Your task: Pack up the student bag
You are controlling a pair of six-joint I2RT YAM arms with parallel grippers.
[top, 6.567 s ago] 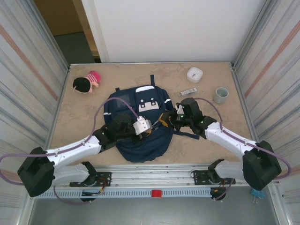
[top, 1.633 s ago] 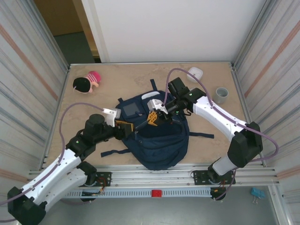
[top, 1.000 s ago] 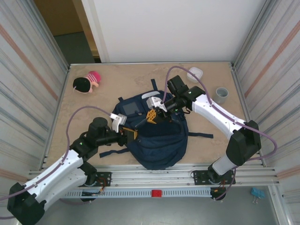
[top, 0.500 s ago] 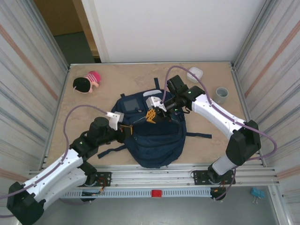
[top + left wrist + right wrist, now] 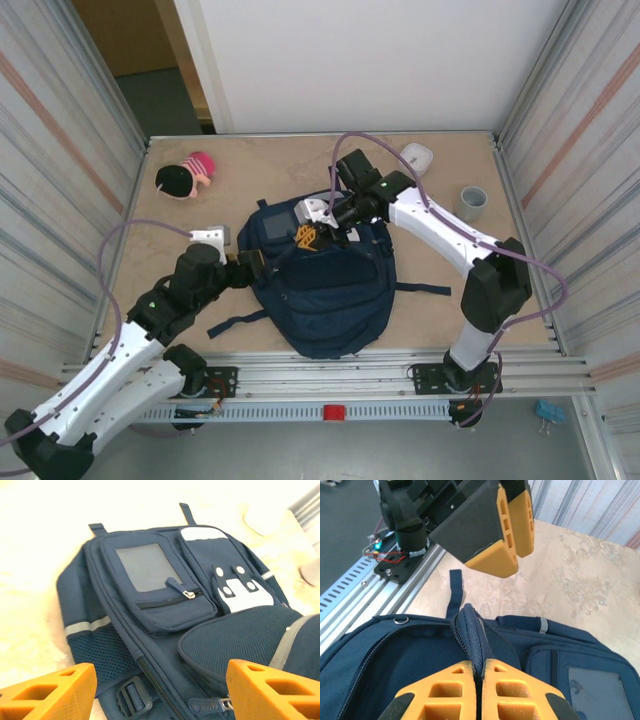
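Observation:
The student bag [image 5: 322, 285], a navy blue backpack, lies flat in the middle of the table with its front pocket and white patches [image 5: 244, 594] facing up. My right gripper [image 5: 306, 237] is over the bag's upper part. In the right wrist view it [image 5: 481, 680] is shut on a raised fold of the bag's zippered rim [image 5: 470, 622]. My left gripper [image 5: 252, 264] is at the bag's left edge. Its orange fingers [image 5: 47, 692] stand wide apart, open and empty, above the side zipper and its pull [image 5: 206, 706].
A pink and black plush toy [image 5: 185, 177] lies at the back left. A white container [image 5: 416, 155] and a grey cup [image 5: 470, 202] stand at the back right. Loose bag straps [image 5: 425, 288] trail right and left. Metal walls close both sides.
My left gripper has opened, let go of the bag's edge and drawn back to the left. My right gripper has pulled the held rim up and left.

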